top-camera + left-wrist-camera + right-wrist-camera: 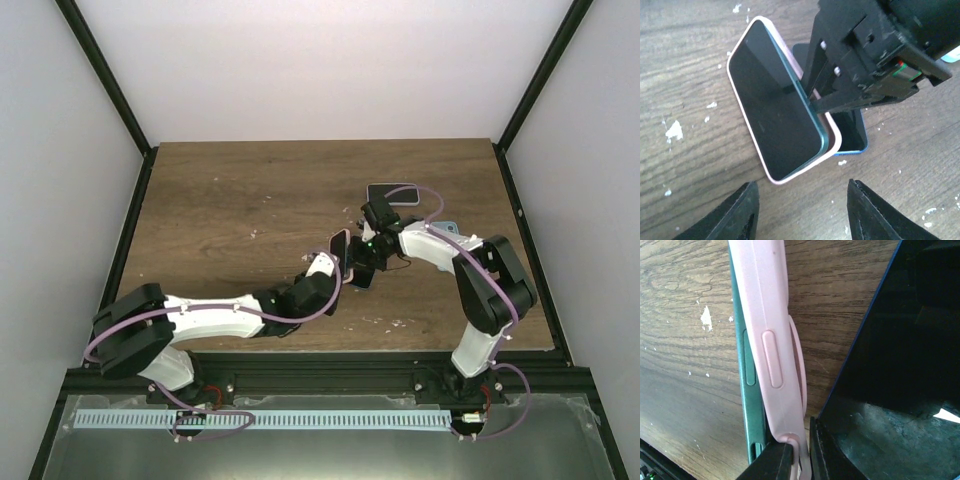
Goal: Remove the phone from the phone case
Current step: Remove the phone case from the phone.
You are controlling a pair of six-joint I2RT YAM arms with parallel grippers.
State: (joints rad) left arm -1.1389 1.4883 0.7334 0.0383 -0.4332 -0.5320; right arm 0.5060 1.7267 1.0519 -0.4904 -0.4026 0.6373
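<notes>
The case [770, 315] is pink and holds the phone [775, 110], but only in part. Along one long side the pink rim wraps the dark screen. Along the other long side the phone's teal edge stands clear above the rim. In the right wrist view that teal edge runs as a strip beside the pink side wall with its raised button.

Phone and case are at about the middle of the bench [220, 220], between the two wrists. They are tipped up on a long edge rather than lying flat. The long axis runs roughly from the near edge toward the far edge, leaning a little to the left, and the screen faces the left wrist camera. Whether the lower edge touches the wood cannot be told.

The right gripper [799, 460] is closed on the case, its fingers pinching the pink rim at the side where the phone has lifted. The left gripper [802, 212] is spread wide with nothing between its fingers, just short of the case's near end.

A blue phone [852, 132] lies flat on the wood, partly under the tilted case. A dark phone [392, 193] lies flat toward the far right corner, well apart from the rest.
</notes>
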